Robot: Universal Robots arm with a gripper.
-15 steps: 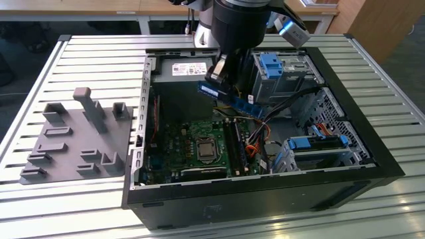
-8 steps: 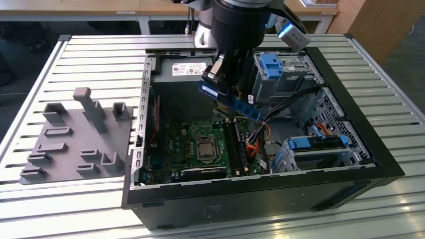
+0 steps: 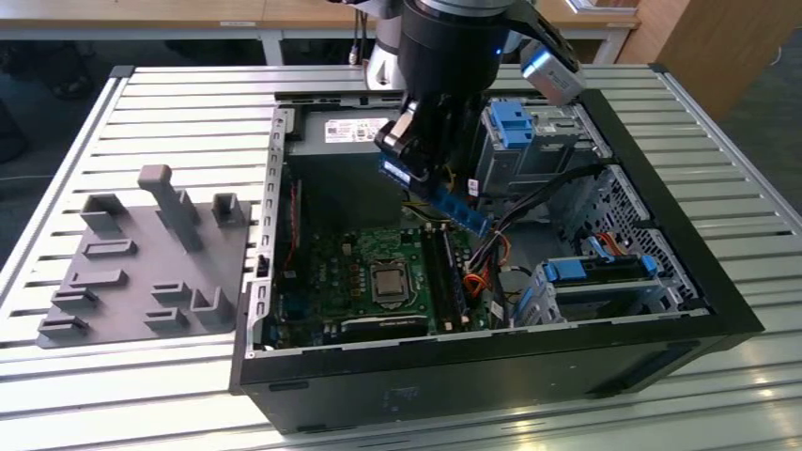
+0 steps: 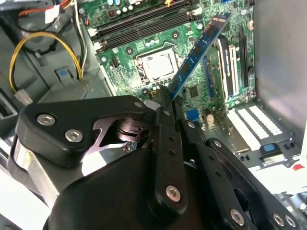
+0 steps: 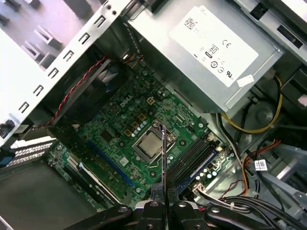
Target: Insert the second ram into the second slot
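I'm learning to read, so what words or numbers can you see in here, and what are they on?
White label on the grey power box: tiny print, too small to read.
Green board: "DELL", and other small white lettering, too small to read.
Small white tag: too small to read.
Blue memory stick: no print I can make out.

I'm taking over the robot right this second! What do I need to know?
Hand: the gripper is shut on the second ram, pinching it near the middle.
Where: the second ram hangs tilted in the air over the motherboard, inside the open computer case and near the memory slots.
Done: the ram is picked up and inside the case.
Left: it is not yet in any slot.
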